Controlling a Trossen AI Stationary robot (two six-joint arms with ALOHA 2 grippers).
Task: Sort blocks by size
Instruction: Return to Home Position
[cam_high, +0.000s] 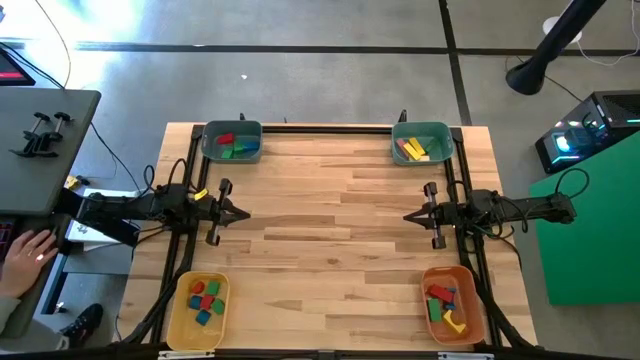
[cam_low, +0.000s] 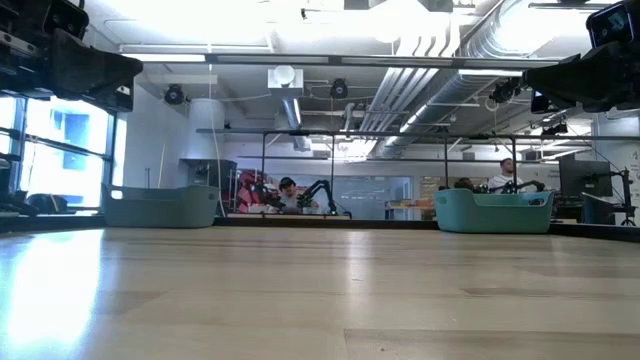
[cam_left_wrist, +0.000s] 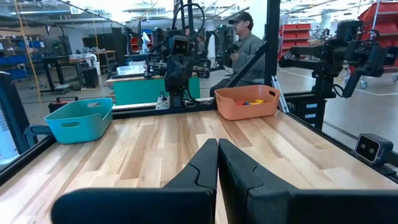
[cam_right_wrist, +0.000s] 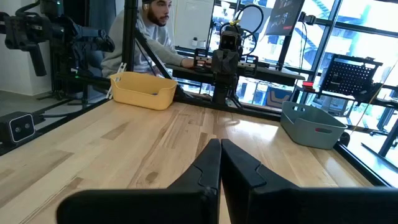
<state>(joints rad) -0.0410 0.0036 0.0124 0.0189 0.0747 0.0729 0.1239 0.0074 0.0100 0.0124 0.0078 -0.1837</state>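
The blocks lie in four bins at the table's corners: red and green ones in the far-left teal bin (cam_high: 232, 141), yellow and pink ones in the far-right teal bin (cam_high: 421, 143), red, blue and green ones in the near-left yellow bin (cam_high: 201, 309), and red, blue, green and yellow ones in the near-right orange bin (cam_high: 453, 304). My left gripper (cam_high: 245, 213) hovers shut and empty over the table's left side; its shut fingers show in the left wrist view (cam_left_wrist: 217, 158). My right gripper (cam_high: 408, 216) hovers shut and empty over the right side, as the right wrist view (cam_right_wrist: 220, 158) shows.
The wooden tabletop (cam_high: 330, 240) lies bare between the two grippers. A black frame (cam_high: 330, 127) runs along the far edge and both sides. A person's hand (cam_high: 25, 250) rests on a desk left of the table. People sit in the room beyond the table.
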